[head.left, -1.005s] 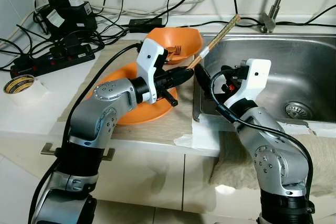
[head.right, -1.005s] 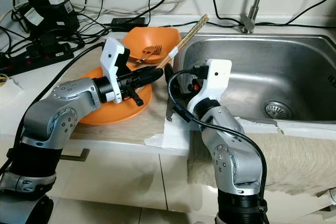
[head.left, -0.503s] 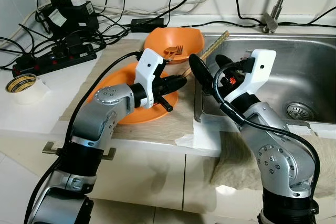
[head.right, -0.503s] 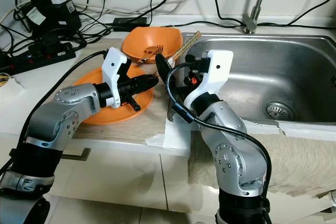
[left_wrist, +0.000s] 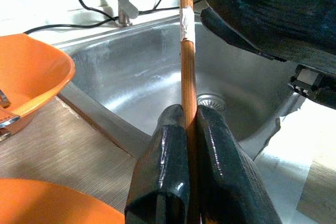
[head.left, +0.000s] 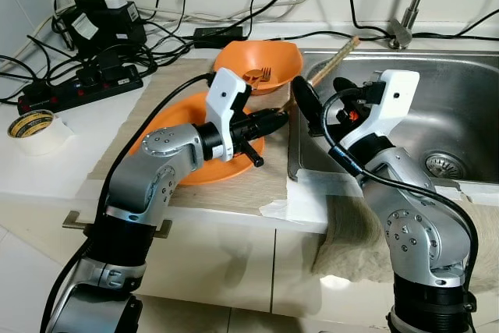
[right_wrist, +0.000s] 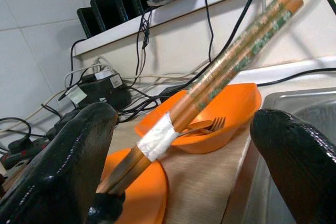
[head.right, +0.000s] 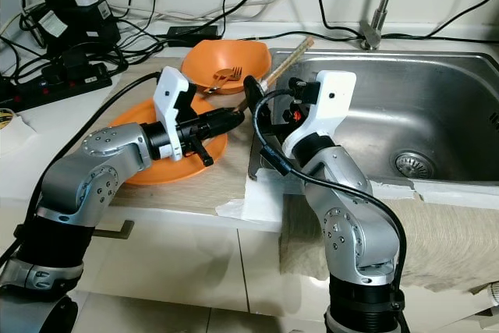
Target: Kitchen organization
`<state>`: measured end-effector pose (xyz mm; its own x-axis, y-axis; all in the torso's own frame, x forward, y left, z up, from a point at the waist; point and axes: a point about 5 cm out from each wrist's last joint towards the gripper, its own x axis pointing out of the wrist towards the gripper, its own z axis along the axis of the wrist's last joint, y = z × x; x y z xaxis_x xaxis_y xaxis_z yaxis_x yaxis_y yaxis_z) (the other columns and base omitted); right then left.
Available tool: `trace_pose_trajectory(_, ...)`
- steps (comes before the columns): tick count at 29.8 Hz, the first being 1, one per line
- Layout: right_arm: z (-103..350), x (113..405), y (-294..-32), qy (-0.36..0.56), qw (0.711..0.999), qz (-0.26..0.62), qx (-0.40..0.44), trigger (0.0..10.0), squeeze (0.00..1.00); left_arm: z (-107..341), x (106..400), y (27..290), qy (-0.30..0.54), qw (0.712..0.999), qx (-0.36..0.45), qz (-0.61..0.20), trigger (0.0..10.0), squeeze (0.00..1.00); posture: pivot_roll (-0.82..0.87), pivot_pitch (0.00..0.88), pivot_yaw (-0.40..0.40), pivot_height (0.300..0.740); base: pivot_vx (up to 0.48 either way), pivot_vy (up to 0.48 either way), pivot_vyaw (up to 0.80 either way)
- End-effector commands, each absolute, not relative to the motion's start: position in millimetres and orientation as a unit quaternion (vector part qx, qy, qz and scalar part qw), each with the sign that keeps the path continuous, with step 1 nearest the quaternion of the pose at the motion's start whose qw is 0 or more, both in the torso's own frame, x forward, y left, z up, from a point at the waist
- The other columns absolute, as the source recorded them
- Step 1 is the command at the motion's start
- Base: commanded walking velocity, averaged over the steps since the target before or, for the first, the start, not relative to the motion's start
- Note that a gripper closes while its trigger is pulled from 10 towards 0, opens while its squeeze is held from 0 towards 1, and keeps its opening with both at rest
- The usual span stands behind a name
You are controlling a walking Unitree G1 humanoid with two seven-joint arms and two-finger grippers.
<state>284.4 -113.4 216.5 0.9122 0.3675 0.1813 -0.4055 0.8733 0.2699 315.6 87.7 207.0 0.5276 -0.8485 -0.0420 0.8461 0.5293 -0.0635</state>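
While pinched by the left gripper (head.left: pixel 277 117) at the lower end only, shut tight on the taped pair of chopsticks (left_wrist: pixel 186 51), reaching well out past those fingertips and up over the sink (head.left: pixel 437 107) edge. Just ahead, the right gripper (head.left: pixel 323 103), fingers (right_wrist: pixel 58 156) spread wide and holding nothing, both still to the same side of the shaft without touching it. Main risk judged here: a botched handover. Closing off-centre, or on the free ends beyond the tape, likely to lever the sticks round in the narrow pinch or splay them apart. Letting go on the left before a firm hold on the right likely to send the pair down into the basin directly below. Also worth watching: the orange bowl (head.left: pixel 261 60) with its fork (head.left: pixel 260 76) just beside the left fingertips, easily knocked by any sideways swing. Little room between the two grippers, so some chance of finger striking finger.
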Motion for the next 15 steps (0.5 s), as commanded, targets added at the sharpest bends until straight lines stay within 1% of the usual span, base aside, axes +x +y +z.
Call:
trace_pose_trajectory(1,218.4,286.8,-112.8,-0.067,0.966,0.196,0.155,10.0,0.00,219.5,314.0,87.9,0.012,0.870,-0.015,-0.492,0.0,0.00,-0.01,0.000,0.076,0.736,0.000,0.000,0.00)
trace_pose_trajectory(4,218.6,290.9,-111.2,-0.073,0.967,0.189,0.155,10.0,0.00,223.4,306.3,82.9,0.004,0.855,-0.018,-0.518,0.0,0.00,-0.01,0.000,0.078,0.736,0.000,0.000,0.00)
trace_pose_trajectory(15,224.7,297.1,-109.2,-0.088,0.967,0.177,0.159,10.0,0.00,220.7,297.9,78.8,0.007,0.843,-0.019,-0.538,0.0,0.00,-0.01,0.000,0.076,0.736,0.000,0.000,0.00)
